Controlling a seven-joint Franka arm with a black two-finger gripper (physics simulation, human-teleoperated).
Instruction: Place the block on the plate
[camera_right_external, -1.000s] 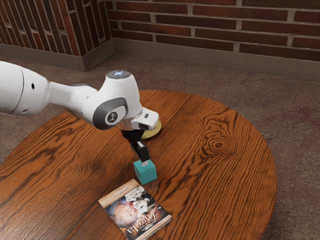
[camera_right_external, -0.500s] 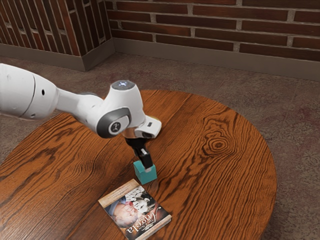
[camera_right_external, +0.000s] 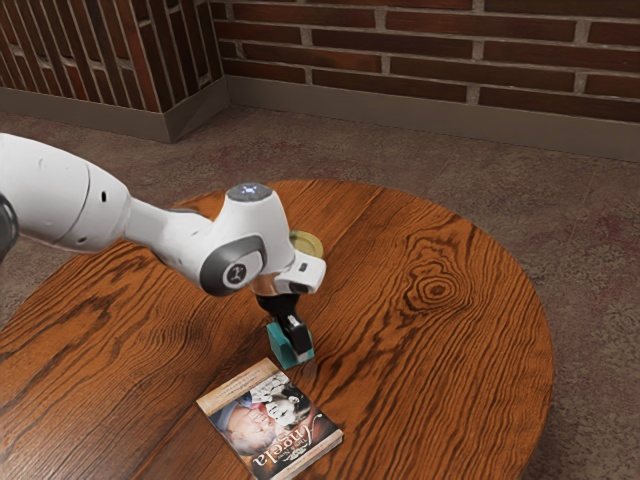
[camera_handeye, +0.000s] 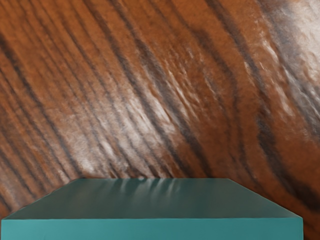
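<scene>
Red-brown brick is forming the wall (camera_right_external: 430, 48) at the rear of the exterior view, with a grey baseboard (camera_right_external: 400, 106) running along its foot. Mottled grey-brown floor (camera_right_external: 590, 235) is extending below it. The round wooden counter (camera_right_external: 400, 350) is occupying the middle of the exterior view, its dark grain running in streaks and rings.

The white arm (camera_right_external: 150, 228) is entering from the exterior view's left and bending downward over the counter. At its end, the black gripper (camera_right_external: 296, 352) is pointing down at the block (camera_right_external: 279, 343), overlapping part of it in the exterior view. Spread of the fingers: they are standing at the block, but the pictures are not showing whether they are wide, narrow or holding it.

The book (camera_right_external: 270, 420) is lying flat, cover up, near the block and toward the exterior view's lower edge. The yellowish plate (camera_right_external: 309, 243) is sitting on the counter beyond the gripper, partly hidden by the arm.

The block is teal and is resting on the counter, between the book and the plate, near the book and well apart from the plate. In the wrist view, its darker top face and brighter side face are showing close to the hand, in front of glossy wood grain.
</scene>
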